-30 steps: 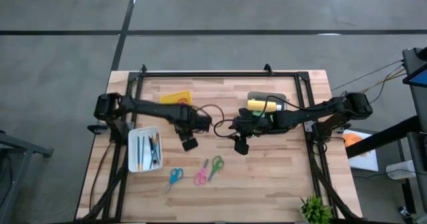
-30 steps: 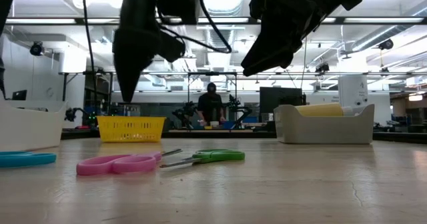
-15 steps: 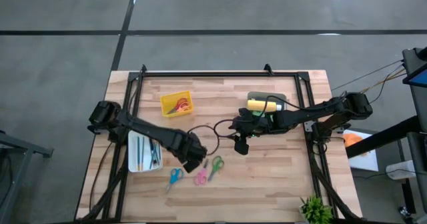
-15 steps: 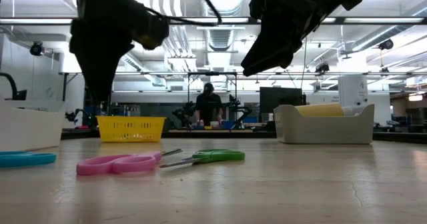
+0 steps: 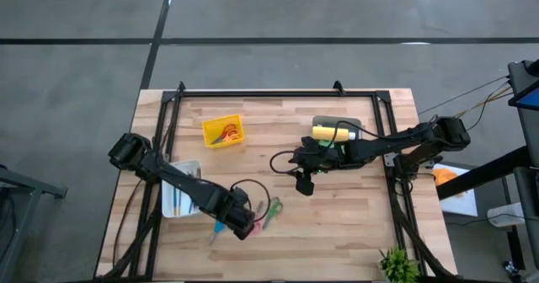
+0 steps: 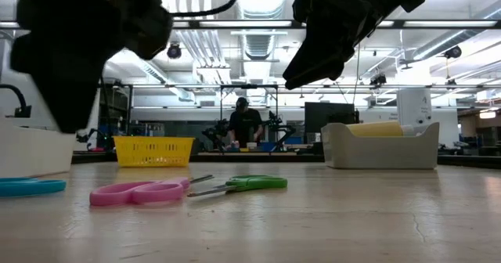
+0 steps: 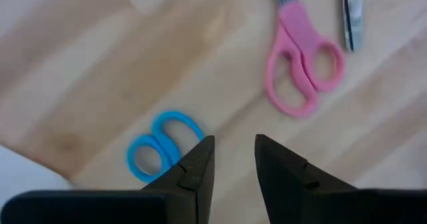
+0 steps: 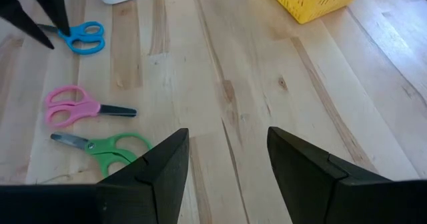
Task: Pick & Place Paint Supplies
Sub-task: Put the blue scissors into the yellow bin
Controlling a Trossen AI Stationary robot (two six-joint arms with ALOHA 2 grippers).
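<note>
A yellow paint bottle [image 5: 330, 132] lies in a beige tray [image 5: 352, 123] at the far right; it also shows in the low view [image 6: 376, 128]. Thin brushes and pens [image 5: 193, 190] lie in a white tray [image 5: 168, 200] at the left. No green bottle shows plainly. My left gripper [image 5: 243, 229] hovers over the scissors near the front edge, its fingers a little apart and empty [image 7: 233, 163]. My right gripper [image 5: 303, 184] hangs open and empty above the table's middle [image 8: 227, 161], beside the beige tray.
Blue scissors [image 7: 163, 147], pink scissors [image 7: 303, 67] and green scissors [image 5: 271, 210] lie on the wood near the front edge. A yellow basket [image 5: 223, 131] stands at the back, left of centre. A plant [image 5: 397, 264] sits at the front right corner. A person [image 6: 246, 122] stands beyond the table.
My left gripper has swung from the table's middle toward the near edge and stands over the scissors now. The yellow basket, covered by the arm before, is in plain sight.
</note>
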